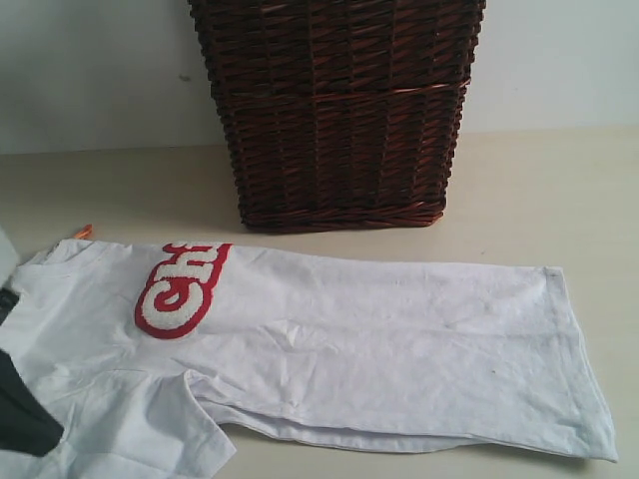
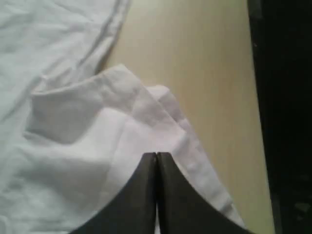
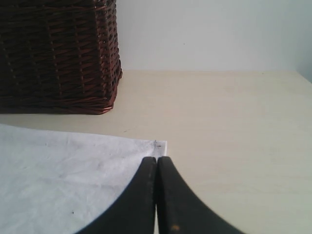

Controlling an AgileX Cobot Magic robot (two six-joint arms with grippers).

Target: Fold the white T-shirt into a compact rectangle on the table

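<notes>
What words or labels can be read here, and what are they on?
"Ch": puffy white letters edged in red, on the white T-shirt; the rest is cut off at the shirt's edge.
Orange neck tag: too small to read.
Wicker basket: no writing.

I see soft, matt, creased cloth on the white T-shirt (image 1: pixel 399 329), with fuzzy raised letters (image 1: pixel 180 294). The bench (image 1: pixel 539 190) looks smooth and matt. At upper centre, the wicker basket (image 1: pixel 339 110) is rough-woven and faintly glossy.

T-shirt (image 1: pixel 379 329) lies on table (image 1: pixel 559 190); basket (image 1: pixel 334 110) behind.
</notes>
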